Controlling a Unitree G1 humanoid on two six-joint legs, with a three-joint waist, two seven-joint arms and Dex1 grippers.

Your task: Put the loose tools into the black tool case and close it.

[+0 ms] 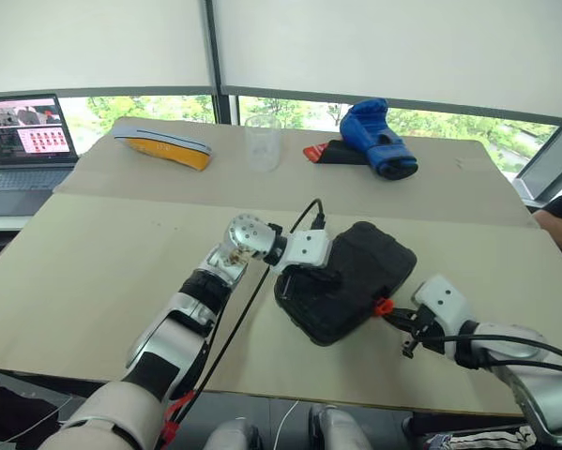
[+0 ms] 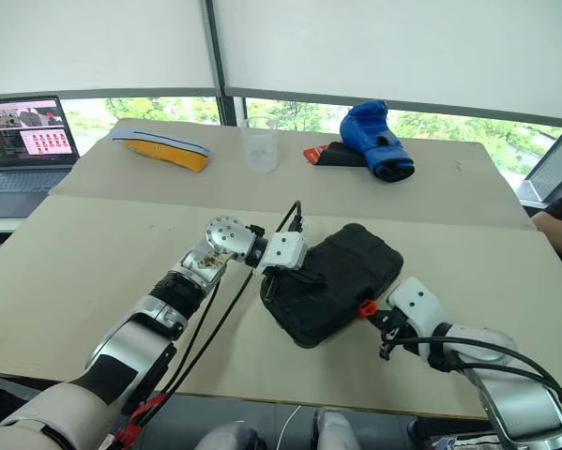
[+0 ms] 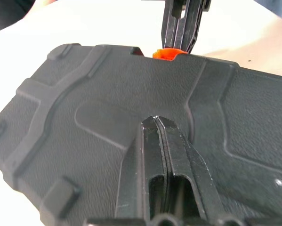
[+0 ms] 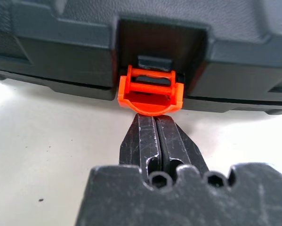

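The black tool case (image 1: 348, 279) is lying closed on the bench (image 1: 93, 272), near its front edge, with the orange latch (image 4: 150, 92) facing the right gripper (image 4: 155, 123). That gripper's jaws are clenched on nothing, their tips touching the latch's lower edge. The left gripper (image 3: 157, 123) is resting on the case's lid, jaws likewise pressed together and empty. A blue boxing glove (image 1: 377, 138), a clear cup (image 1: 262, 142) and a laptop (image 1: 25, 150) are sitting well behind.
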